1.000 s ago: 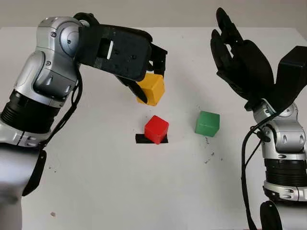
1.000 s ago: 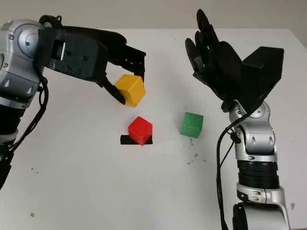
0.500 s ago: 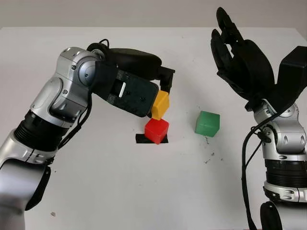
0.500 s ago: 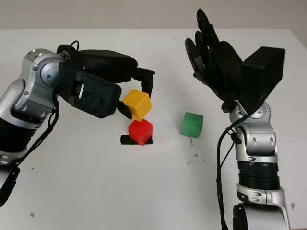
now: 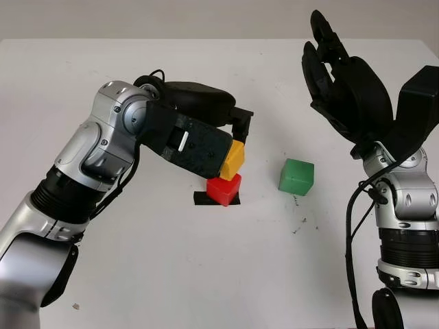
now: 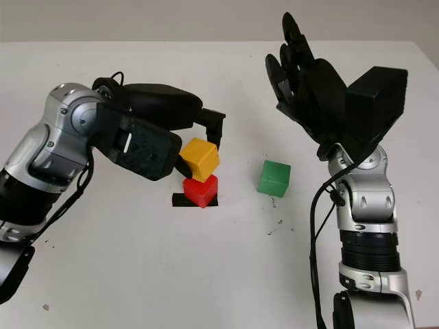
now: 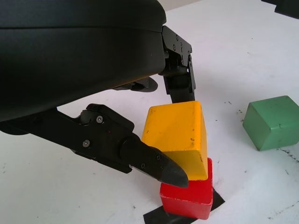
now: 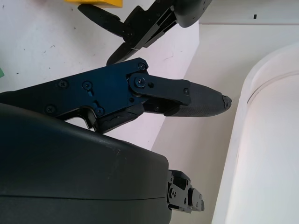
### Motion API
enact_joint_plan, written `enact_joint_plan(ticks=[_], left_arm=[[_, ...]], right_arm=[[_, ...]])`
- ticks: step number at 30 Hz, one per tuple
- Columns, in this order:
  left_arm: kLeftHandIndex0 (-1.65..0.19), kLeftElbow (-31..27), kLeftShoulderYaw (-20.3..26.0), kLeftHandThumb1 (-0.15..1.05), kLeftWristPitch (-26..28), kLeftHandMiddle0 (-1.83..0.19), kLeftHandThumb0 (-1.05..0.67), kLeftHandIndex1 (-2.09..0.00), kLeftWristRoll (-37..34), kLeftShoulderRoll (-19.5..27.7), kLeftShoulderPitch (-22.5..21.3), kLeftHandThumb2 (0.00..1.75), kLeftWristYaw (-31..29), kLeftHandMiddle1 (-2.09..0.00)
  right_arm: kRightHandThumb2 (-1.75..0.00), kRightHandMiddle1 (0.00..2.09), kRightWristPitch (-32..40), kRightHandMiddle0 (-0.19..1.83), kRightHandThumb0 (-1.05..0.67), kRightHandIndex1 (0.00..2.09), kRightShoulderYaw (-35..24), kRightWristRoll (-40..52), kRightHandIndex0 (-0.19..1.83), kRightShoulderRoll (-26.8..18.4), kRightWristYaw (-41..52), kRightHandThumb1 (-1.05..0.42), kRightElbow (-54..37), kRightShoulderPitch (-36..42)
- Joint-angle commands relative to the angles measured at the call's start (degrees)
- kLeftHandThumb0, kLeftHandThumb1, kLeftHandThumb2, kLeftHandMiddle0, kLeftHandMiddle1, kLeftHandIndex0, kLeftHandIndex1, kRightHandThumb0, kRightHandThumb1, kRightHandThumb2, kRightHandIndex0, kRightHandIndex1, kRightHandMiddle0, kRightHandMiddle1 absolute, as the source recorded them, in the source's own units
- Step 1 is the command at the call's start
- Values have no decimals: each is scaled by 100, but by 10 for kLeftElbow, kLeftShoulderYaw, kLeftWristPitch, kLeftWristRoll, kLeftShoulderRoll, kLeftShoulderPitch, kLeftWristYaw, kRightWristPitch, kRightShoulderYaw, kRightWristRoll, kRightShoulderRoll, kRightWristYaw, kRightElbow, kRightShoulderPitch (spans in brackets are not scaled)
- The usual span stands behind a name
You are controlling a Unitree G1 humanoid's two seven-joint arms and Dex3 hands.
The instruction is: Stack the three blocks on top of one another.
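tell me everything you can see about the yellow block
The yellow block is a plain, matte, solid-looking cube with slightly rounded edges. It sits tilted on the red block, overhanging it and not yet squared up. The left hand grips it, one finger behind and one in front. The green block lies apart.

The yellow block [image 7: 177, 133], red block [image 7: 189, 196] and green block [image 7: 273, 122] look smooth and matt. The left hand [image 7: 154, 135] gripping the yellow one is matt black plastic. The table [image 5: 206, 274] is matt white.

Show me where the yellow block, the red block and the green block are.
yellow block [image 7: 175, 130], left wrist view, front face
red block [image 5: 223, 189], left eye view, front face
green block [image 6: 274, 178], right eye view, front face
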Motion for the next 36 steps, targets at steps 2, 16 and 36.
enact_joint_plan(ticks=[2,16,36], left_arm=[[-32,4,-2,101,-1,-32,-46,-155,0,-2,-1,5,2,-5],[-33,7,-9,101,-4,-36,-45,-153,4,0,-8,5,-12,-7],[-34,14,-8,101,-34,-17,-45,-151,-28,1,-7,5,-34,-53]], right_arm=[[-57,0,1,-19,-67,0,-1,2,-19,-6,1,-105,-13,4],[-58,0,5,-19,-66,0,-3,6,-19,-6,4,-105,-12,3],[-58,0,4,-19,-66,0,-2,2,-19,-6,2,-105,-14,3]])
